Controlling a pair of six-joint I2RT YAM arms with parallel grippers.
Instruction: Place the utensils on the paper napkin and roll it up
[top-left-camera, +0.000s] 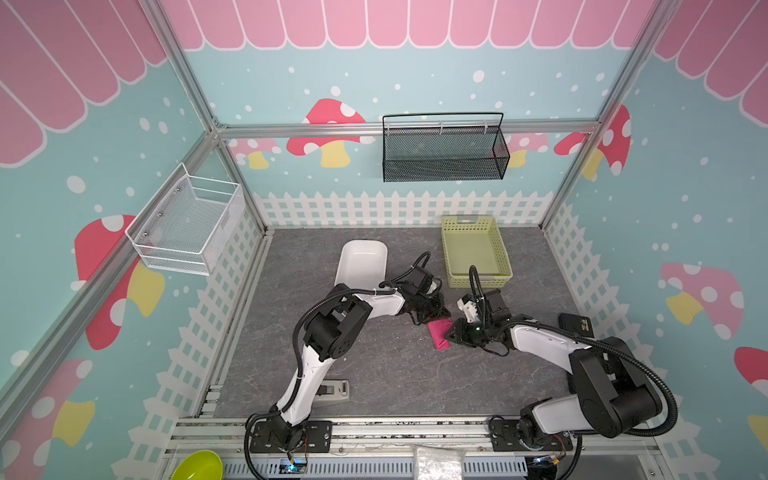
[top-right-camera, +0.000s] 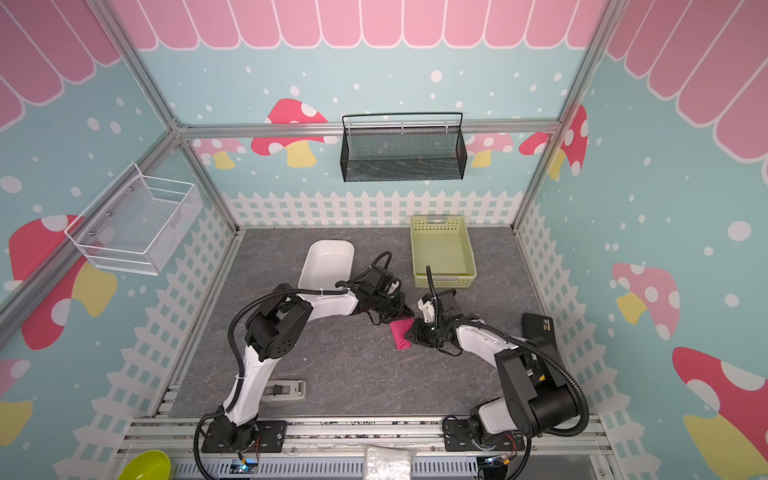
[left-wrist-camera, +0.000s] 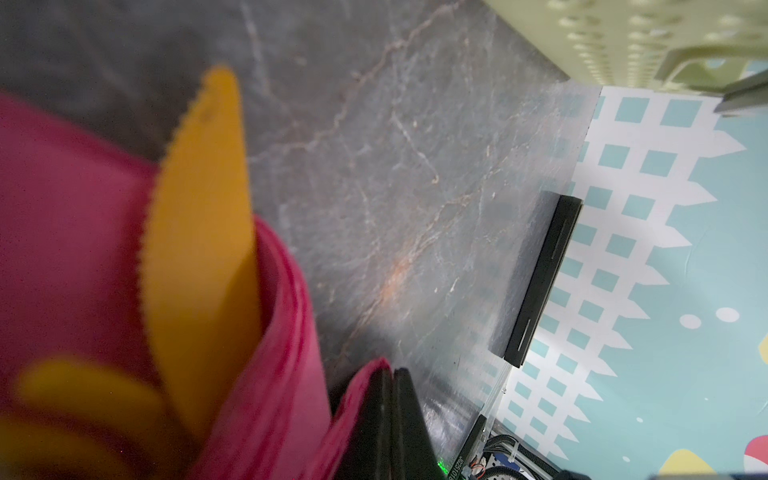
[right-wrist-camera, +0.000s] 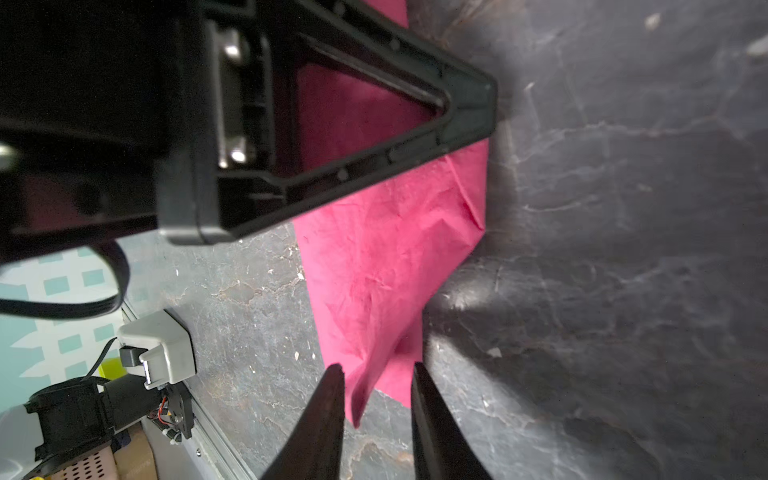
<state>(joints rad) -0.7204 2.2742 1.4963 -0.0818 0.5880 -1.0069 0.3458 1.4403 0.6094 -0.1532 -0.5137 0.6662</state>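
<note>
The paper napkin (top-left-camera: 440, 333) (top-right-camera: 401, 332) lies rolled into a short magenta bundle mid-table between both grippers. In the left wrist view the utensils stick out of the roll's open end (left-wrist-camera: 266, 332): an orange blade with a toothed edge (left-wrist-camera: 199, 216) and blurred orange rounded ends (left-wrist-camera: 83, 390). My left gripper (left-wrist-camera: 392, 370) (top-left-camera: 444, 311) is shut at the roll's far end, with a fold of napkin lying against one finger. My right gripper (right-wrist-camera: 377, 365) (top-left-camera: 449, 332) is open at the near end. A loose napkin corner (right-wrist-camera: 365, 390) hangs between its fingers, unpinched.
A pale green slotted basket (top-left-camera: 476, 253) stands behind the grippers and a white dish (top-left-camera: 362, 262) to its left. A black device (top-left-camera: 575, 324) lies by the right wall and a grey stapler-like block (top-left-camera: 332, 390) near the left arm's base. Wire baskets (top-left-camera: 444, 149) (top-left-camera: 187, 224) hang on the walls.
</note>
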